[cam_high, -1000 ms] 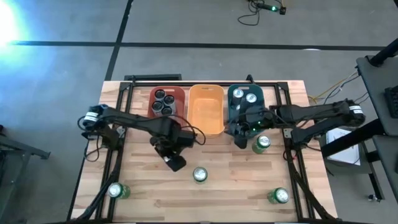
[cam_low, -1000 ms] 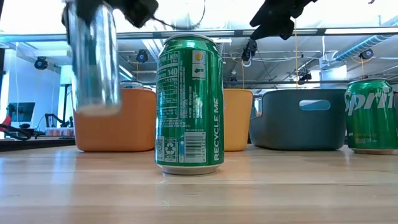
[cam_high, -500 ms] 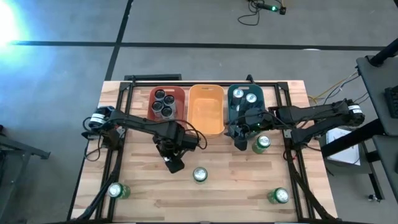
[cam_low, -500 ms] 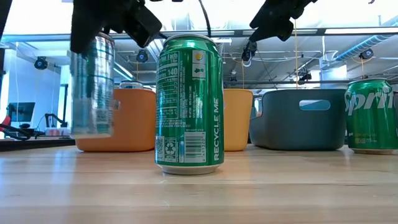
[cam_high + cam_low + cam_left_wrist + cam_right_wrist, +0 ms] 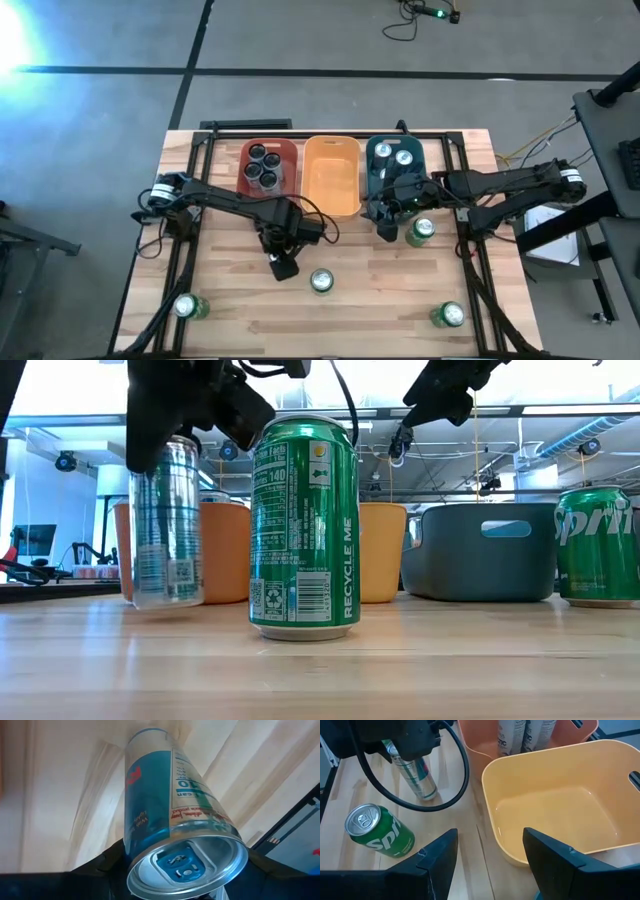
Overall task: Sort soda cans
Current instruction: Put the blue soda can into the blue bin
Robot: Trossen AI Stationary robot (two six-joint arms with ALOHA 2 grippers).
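A pale blue soda can (image 5: 165, 525) stands upright at the table's middle left, under my left gripper (image 5: 284, 266), which is shut on it. Its silver top (image 5: 187, 865) shows low in the left wrist view. Green soda cans stand upright on their bases: one at the centre (image 5: 321, 281), one by the teal tub (image 5: 419, 232), two near the front edge (image 5: 190, 306) (image 5: 447, 316). My right gripper (image 5: 495, 865) hangs open above the table at the near rims of the yellow tub (image 5: 331, 175) and teal tub (image 5: 392, 165), holding nothing. My left gripper pinches the pale blue can's upper wall just below the top rim (image 5: 129, 857) between its two fingers, one on each side. The fingers come from above, pointing down. The can hangs upright with its base (image 5: 166, 600) at table level; whether it rests there I cannot tell.
The red tub (image 5: 265, 163) at the back holds several silver cans. The yellow tub is bare inside, and the teal tub holds pale silvery cans. A black frame runs along the table's sides. Bare wood lies between the front cans.
My left gripper has come down with the pale blue can, drifting a little toward the central green can. The can stays upright, and its base has dropped from well above the table to table level.
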